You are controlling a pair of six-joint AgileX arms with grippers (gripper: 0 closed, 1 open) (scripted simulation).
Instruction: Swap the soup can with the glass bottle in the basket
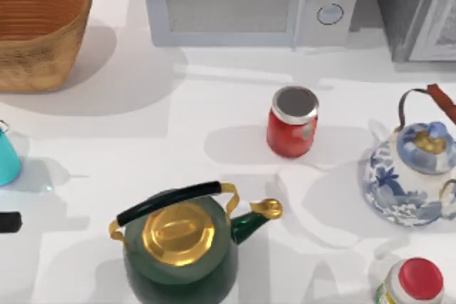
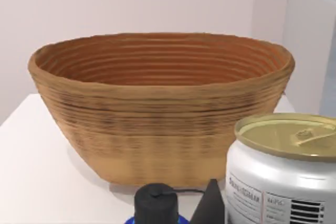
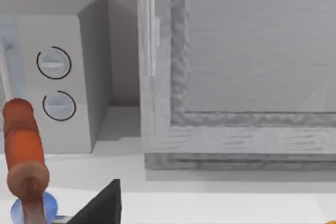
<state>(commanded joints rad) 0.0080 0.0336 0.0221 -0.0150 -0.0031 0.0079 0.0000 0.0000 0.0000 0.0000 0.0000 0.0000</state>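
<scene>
The woven tan basket [image 1: 35,30] stands at the table's back left, and the part of its inside that shows is bare. It also faces the left wrist view as the basket [image 2: 157,114]. The red soup can [image 1: 292,122] with a silver lid stands upright mid-table, right of centre. A black-capped blue bottle [image 2: 156,203] pokes up close to the left wrist camera; whether it is the glass bottle I cannot tell. A dark part of my left gripper [image 2: 210,205] rises beside it, and my left gripper [image 1: 7,222] sits at the table's left edge. My right gripper [image 3: 100,205] points toward the back right corner.
A white-labelled tin with a gold lid [image 2: 283,171] stands near the left gripper. A green and gold kettle [image 1: 182,240] sits front centre and a blue-white kettle [image 1: 413,172] at the right. A red-capped bottle [image 1: 417,282], a teal object [image 1: 6,154] and a microwave [image 1: 249,1] are also there.
</scene>
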